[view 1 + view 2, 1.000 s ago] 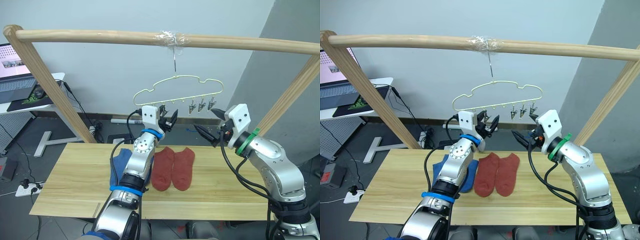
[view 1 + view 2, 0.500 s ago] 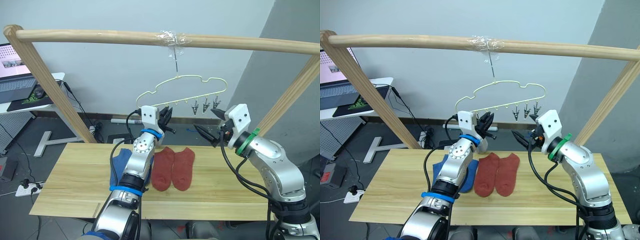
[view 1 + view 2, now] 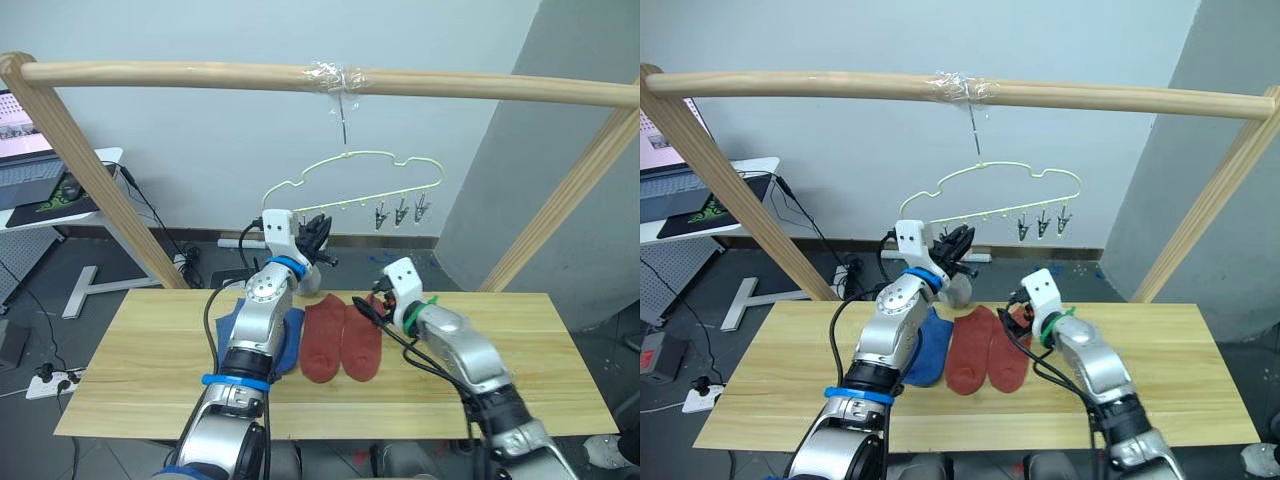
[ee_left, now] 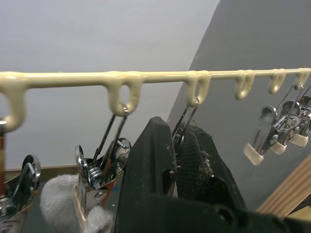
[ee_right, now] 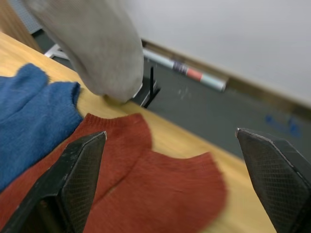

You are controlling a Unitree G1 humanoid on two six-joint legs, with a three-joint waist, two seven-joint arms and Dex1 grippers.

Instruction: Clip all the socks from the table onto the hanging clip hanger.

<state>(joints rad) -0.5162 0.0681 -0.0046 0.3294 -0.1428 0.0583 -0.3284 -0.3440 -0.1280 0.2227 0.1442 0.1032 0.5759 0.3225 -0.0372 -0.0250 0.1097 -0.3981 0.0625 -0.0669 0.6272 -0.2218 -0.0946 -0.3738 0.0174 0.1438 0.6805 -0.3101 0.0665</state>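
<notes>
Right gripper (image 5: pixel 170 160) dropped, spread, over rust-red socks (image 3: pixel 343 338).

You see two red socks (image 3: pixel 343 338) lying flat side by side mid-table (image 3: pixel 130 380), blue socks (image 3: pixel 290 335) touching their left; a grey sock (image 3: pixel 958 290) hangs from the hanger (image 3: pixel 350 185).

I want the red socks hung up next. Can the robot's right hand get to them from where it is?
Probably yes. The right gripper hangs open just above the cuffs of the two rust-red socks, which lie flat on the table with nothing over them. The hanging grey sock is off to one side.
</notes>
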